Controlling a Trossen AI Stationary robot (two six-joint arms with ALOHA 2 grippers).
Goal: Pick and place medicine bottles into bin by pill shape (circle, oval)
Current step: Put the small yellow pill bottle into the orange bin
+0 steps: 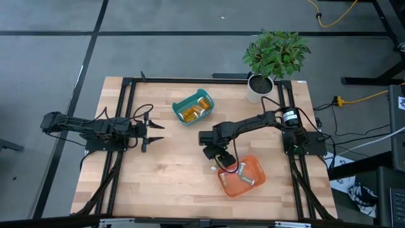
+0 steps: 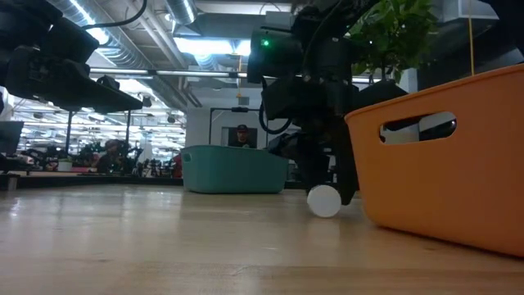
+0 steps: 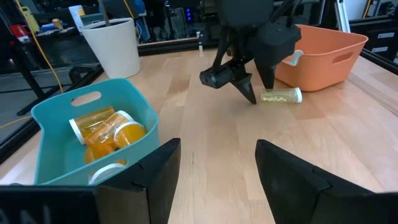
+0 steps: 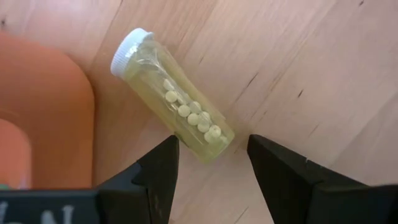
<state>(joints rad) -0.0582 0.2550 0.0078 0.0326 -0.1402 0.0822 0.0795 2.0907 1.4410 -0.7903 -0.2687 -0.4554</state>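
A pale yellow bottle (image 4: pixel 177 109) with a white cap lies on its side on the wooden table, close beside the orange bin (image 4: pixel 37 106). It also shows in the left wrist view (image 3: pixel 281 95) and in the low view (image 2: pixel 324 201). My right gripper (image 4: pixel 212 152) is open just above the bottle's bottom end, one finger on either side, and I see no touch. It shows in the high view (image 1: pixel 218 158) too. My left gripper (image 1: pixel 152 131) is open and empty at the table's left, apart from everything.
A teal bin (image 1: pixel 193 107) at the far middle holds several amber bottles (image 3: pixel 106 127). The orange bin (image 1: pixel 242 176) near the front right holds a few bottles. A potted plant (image 1: pixel 269 60) in a white pot stands at the far right corner.
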